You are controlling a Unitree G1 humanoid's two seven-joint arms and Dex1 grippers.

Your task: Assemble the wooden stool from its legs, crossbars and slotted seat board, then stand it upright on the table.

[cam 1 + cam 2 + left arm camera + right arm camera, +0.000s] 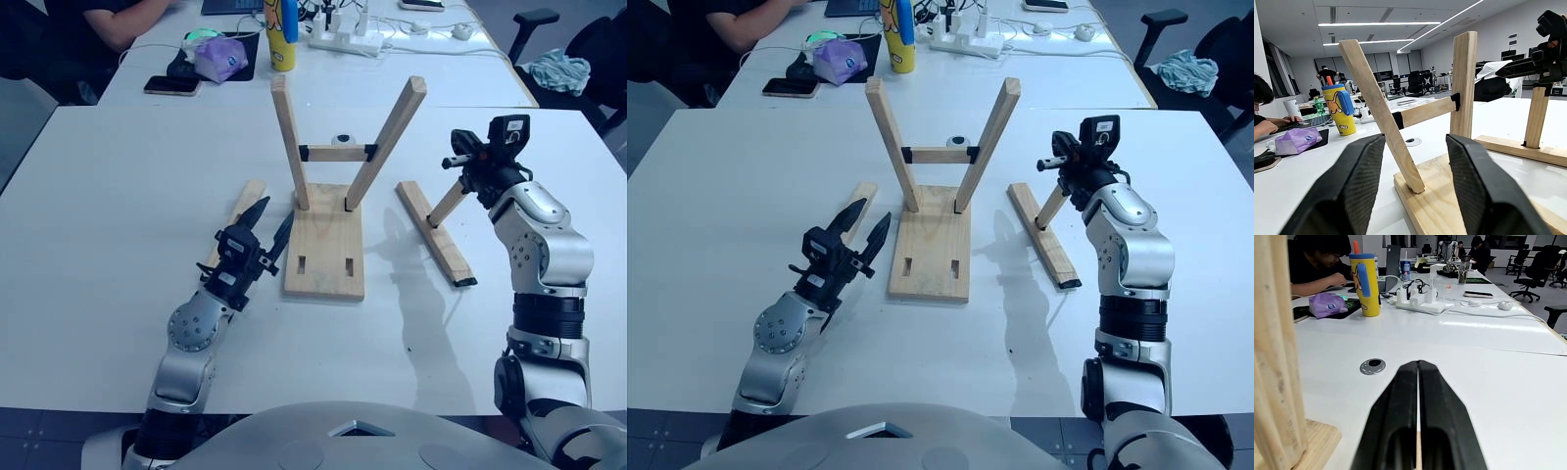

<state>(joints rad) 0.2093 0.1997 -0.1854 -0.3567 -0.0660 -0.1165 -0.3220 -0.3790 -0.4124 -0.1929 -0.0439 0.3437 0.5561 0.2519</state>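
Now left tool point(276, 210) released, right tool point(449, 162) clenched; seat board point(324, 266) holds 2 legs point(291, 137).

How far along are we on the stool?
Done: two legs and a crossbar stand slotted in the seat board. In hand: nothing, right gripper shut empty by the second crossbar, standing on a lying leg. Left: last leg beside the open left gripper, two empty slots, standing it upright.

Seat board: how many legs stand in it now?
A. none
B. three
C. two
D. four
C: a left leg and a right leg rise from the far end of the seat board, joined by a crossbar, while its two near slots are empty.
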